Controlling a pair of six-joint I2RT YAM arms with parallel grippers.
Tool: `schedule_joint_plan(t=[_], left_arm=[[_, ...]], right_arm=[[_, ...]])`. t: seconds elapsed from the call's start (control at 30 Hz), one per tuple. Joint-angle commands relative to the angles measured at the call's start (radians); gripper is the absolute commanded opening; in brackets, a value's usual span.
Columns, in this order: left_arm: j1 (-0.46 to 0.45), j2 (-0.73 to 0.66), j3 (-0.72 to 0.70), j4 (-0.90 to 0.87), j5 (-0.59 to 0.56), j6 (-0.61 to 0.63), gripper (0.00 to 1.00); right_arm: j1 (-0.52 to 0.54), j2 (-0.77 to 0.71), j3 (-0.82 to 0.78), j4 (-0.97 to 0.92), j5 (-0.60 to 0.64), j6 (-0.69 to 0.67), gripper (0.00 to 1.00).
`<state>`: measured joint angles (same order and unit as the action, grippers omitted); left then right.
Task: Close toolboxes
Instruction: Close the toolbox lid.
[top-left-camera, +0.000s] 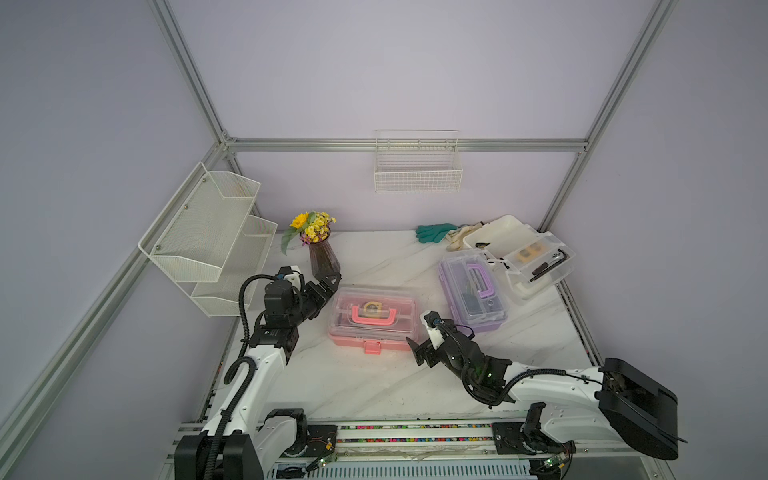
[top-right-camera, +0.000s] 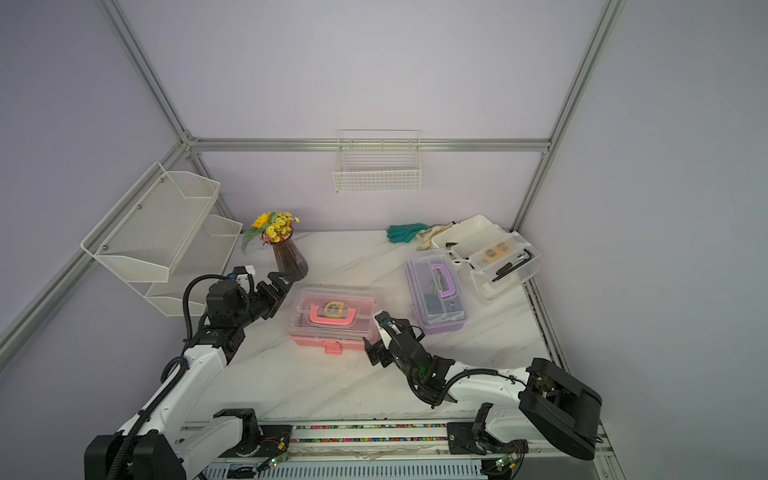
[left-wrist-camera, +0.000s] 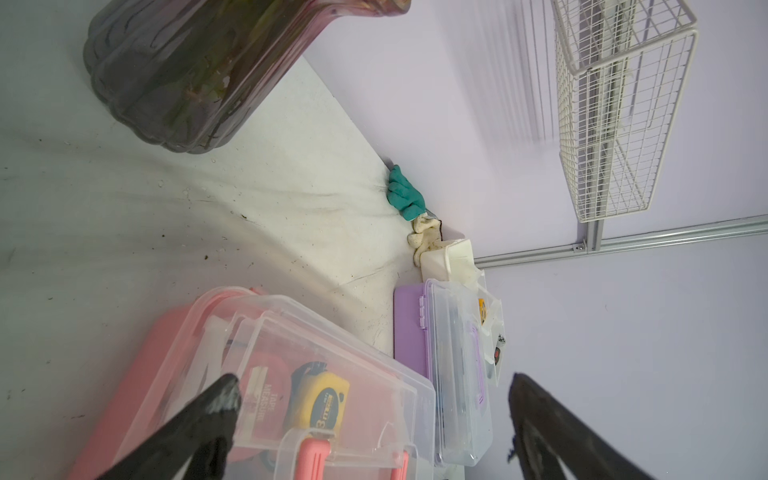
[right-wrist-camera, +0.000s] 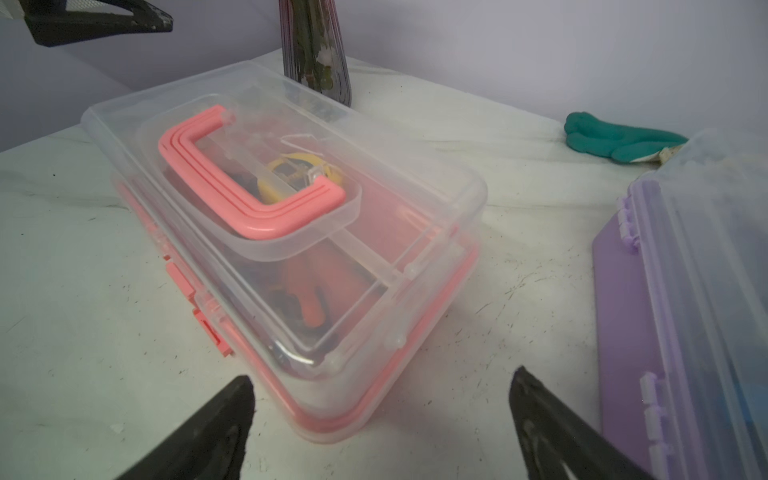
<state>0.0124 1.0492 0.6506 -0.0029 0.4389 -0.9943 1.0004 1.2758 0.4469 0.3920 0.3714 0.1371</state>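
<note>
Top view: white toolbox (top-left-camera: 496, 232) open, well beyond pink toolbox (top-left-camera: 372, 318); purple toolbox (top-left-camera: 471, 291) between.
Left wrist: left hand (left-wrist-camera: 374, 382) spread, empty; vase (left-wrist-camera: 199, 75) behind pink toolbox, careless swing could topple it.
Right wrist: right hand (right-wrist-camera: 382, 378) spread, empty, beside pink toolbox; latch (right-wrist-camera: 214, 330) possibly unfastened.

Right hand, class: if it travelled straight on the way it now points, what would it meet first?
Most likely the pink toolbox: in the right wrist view its near end sits straight ahead of the open right hand, with only bare table between. The gap is hard to judge.
</note>
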Motion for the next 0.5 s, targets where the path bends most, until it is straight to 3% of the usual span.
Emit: schedule_joint_plan(t=[0.0,0.07,0.13,0.17,0.33,0.47], left_arm=[[-0.016,0.033,0.071,0.04,0.003,0.064,1.0],[-0.044,0.064,0.106,0.041,-0.006,0.099,1.0],[-0.077,0.103,0.144,0.041,-0.014,0.139,1.0],[-0.095,0.127,0.167,0.041,-0.019,0.161,1.0],[-0.155,0.254,0.289,0.015,-0.043,0.272,1.0],[-0.176,0.393,0.396,-0.015,-0.056,0.364,1.0]], right_arm=[[0.004,-0.035,-0.005,-0.115,-0.047,0.169,0.97],[0.004,-0.052,-0.021,-0.095,-0.04,0.233,0.97],[0.005,-0.048,-0.018,-0.138,0.083,0.421,0.97],[0.003,-0.047,-0.003,-0.181,0.1,0.453,0.97],[0.003,0.002,0.056,-0.202,-0.064,0.352,0.94],[0.002,0.057,0.069,-0.211,-0.167,0.346,0.59]])
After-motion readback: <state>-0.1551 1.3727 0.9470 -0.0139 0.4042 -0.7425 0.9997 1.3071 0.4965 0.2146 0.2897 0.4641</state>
